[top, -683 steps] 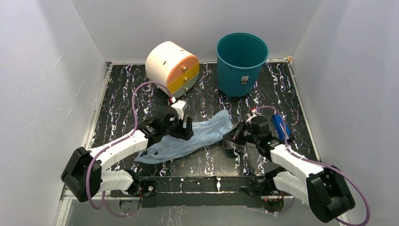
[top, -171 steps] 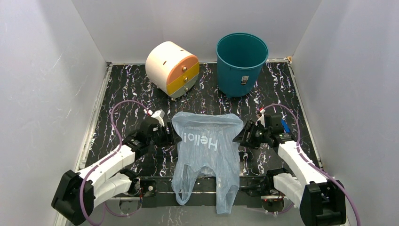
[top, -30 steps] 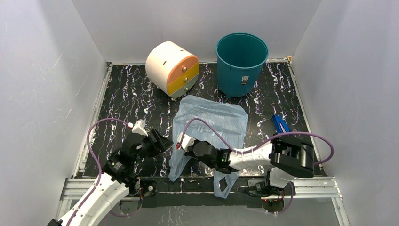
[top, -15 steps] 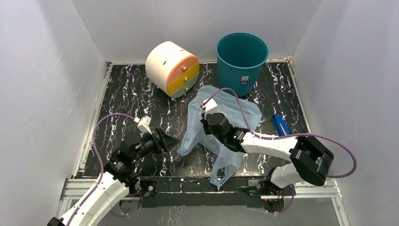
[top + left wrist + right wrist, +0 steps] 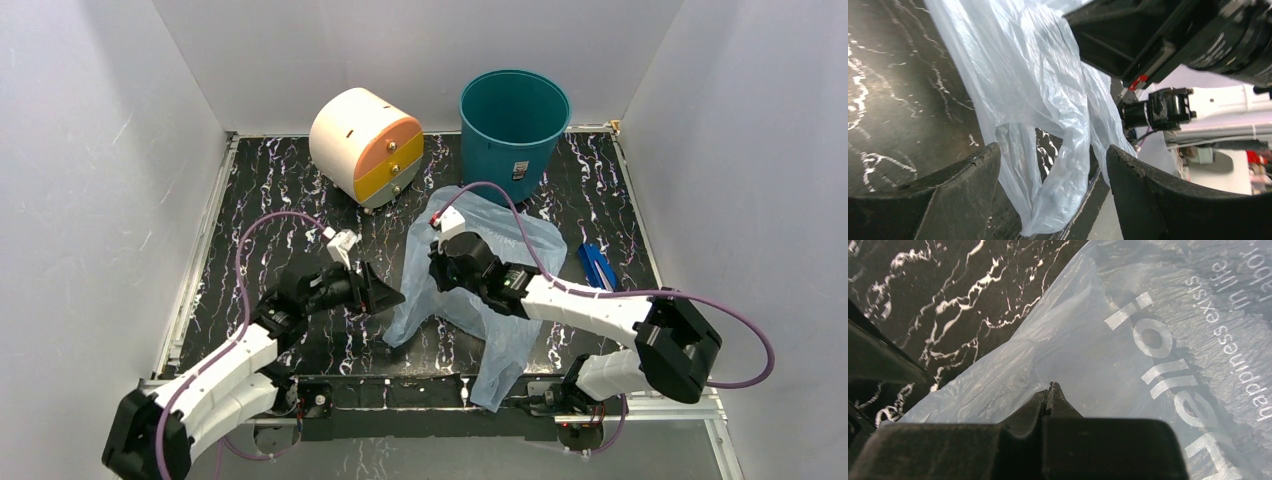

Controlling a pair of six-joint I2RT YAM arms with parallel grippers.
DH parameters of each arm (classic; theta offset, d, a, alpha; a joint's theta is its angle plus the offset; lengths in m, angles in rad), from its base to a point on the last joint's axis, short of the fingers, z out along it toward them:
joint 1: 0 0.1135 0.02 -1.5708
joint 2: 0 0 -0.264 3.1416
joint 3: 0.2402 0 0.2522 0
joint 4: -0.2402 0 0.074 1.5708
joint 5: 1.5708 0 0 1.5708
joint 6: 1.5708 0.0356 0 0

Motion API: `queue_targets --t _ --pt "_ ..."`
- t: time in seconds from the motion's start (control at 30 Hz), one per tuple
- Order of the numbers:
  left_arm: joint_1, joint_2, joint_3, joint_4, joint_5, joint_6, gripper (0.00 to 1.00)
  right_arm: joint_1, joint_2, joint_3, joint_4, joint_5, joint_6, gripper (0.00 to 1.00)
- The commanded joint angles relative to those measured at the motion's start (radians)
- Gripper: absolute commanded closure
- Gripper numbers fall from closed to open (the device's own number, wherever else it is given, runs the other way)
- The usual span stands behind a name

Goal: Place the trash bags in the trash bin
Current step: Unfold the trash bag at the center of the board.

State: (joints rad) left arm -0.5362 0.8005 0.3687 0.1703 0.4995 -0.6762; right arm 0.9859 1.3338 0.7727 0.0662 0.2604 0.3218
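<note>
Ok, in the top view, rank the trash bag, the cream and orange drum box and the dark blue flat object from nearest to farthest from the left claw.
1. trash bag: right beside the left claw, on its right.
2. cream and orange drum box: farther back, slightly left.
3. dark blue flat object: far over on the right side.

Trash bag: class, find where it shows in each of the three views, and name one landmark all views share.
Top external: trash bag in the middle, draped from near the trash bin toward the near edge.
Left wrist: trash bag fills the centre, top left to bottom.
Right wrist: trash bag covers centre and right, "Hello" lettering showing.
Shared landmark: the black marbled tabletop.
</note>
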Motion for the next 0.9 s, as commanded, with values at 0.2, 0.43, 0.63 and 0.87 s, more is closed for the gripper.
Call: queue_targets --t 0.2,0.43,0.63,0.87 --pt "-0.159 0.123 -0.045 0.306 0.076 -0.019 0.26 -0.14 0.0 0.163 -0.195 -0.226 0.132 1.0" --pt "-0.182 0.133 -0.016 0.24 -0.01 0.034 0.38 -0.165 -0.001 0.172 -0.243 -0.319 0.149 1.0" --pt "-0.181 0.07 0.022 0.19 -0.015 0.073 0.36 -0.167 -0.007 0.163 -0.244 -0.343 0.158 1.0" --pt "-0.209 0.188 0.016 0.276 0.155 0.025 0.34 -0.174 0.013 0.189 -0.229 -0.362 0.175 1.0"
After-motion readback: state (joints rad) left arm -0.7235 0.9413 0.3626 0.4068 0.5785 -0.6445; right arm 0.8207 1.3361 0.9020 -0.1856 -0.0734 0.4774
